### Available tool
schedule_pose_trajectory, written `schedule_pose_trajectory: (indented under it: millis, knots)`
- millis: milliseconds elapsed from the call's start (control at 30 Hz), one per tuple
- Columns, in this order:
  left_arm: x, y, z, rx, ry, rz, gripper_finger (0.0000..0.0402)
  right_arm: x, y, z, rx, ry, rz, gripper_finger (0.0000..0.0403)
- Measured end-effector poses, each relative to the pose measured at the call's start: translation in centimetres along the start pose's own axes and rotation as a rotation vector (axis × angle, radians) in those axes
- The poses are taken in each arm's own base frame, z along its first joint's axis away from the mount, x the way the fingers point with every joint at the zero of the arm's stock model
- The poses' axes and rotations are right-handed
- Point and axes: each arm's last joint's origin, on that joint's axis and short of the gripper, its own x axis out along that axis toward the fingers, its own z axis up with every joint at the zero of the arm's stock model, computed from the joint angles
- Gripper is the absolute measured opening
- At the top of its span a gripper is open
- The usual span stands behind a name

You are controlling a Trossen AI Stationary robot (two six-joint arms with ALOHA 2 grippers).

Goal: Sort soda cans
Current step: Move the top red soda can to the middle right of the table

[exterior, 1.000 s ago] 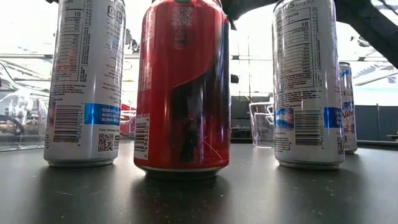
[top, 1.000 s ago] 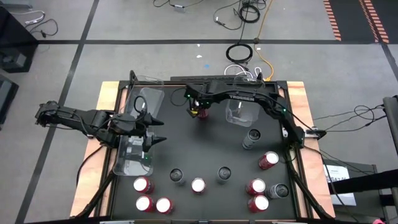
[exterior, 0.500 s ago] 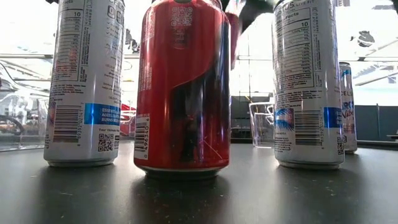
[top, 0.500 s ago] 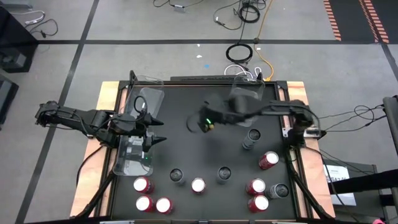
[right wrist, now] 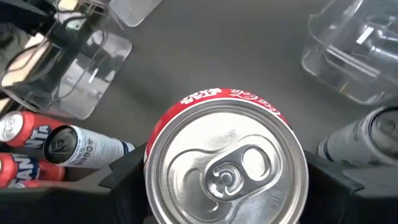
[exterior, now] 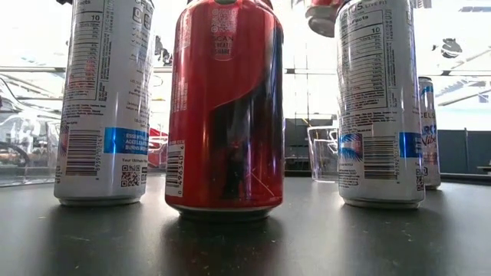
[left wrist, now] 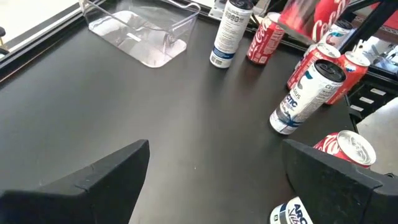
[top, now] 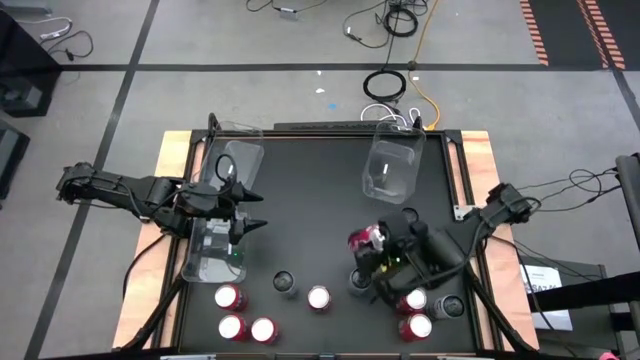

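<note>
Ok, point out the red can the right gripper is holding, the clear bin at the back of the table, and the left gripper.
red can [right wrist: 227,165]: right wrist view, on its silver lid.
clear bin [top: 390,168]: high view, on its bare floor.
left gripper [top: 255,210]: high view, between its fingertips.

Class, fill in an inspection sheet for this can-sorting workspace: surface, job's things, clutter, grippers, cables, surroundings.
Surface: black table top, wooden border.
Job's things: red can lifted off the table; other soda cans standing along one edge.
Clutter: clear bins.
Grippers: left gripper open, by the left-side bin; right gripper shut on red can.
Cables: coiled cables on floor.
Surroundings: grey floor, taped lines.
</note>
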Motion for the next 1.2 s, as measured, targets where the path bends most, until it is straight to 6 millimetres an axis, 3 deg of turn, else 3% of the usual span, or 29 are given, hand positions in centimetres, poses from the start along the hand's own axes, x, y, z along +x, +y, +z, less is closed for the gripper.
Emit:
schedule_pose_trajectory:
  millis: [267,500,733,1200]
  knots:
    - [0.0,0.0,0.0,0.0,-0.001,0.0,0.0373,0.4,-0.9,-3.2,0.015,-0.011,-0.031,0.029]
    - [0.0,0.0,0.0,-0.001,-0.002,-0.001,0.0373,1.3,-3.1,-4.4,-0.003,0.035,-0.107,0.029]
    - [0.0,0.0,0.0,-0.007,-0.003,-0.001,0.0373,3.5,-5.5,-5.9,-0.038,0.064,-0.211,0.029]
    - [0.0,0.0,0.1,-0.01,-0.01,-0.004,0.0373,8.7,-7.2,-9.2,-0.119,0.117,-0.227,0.0291]
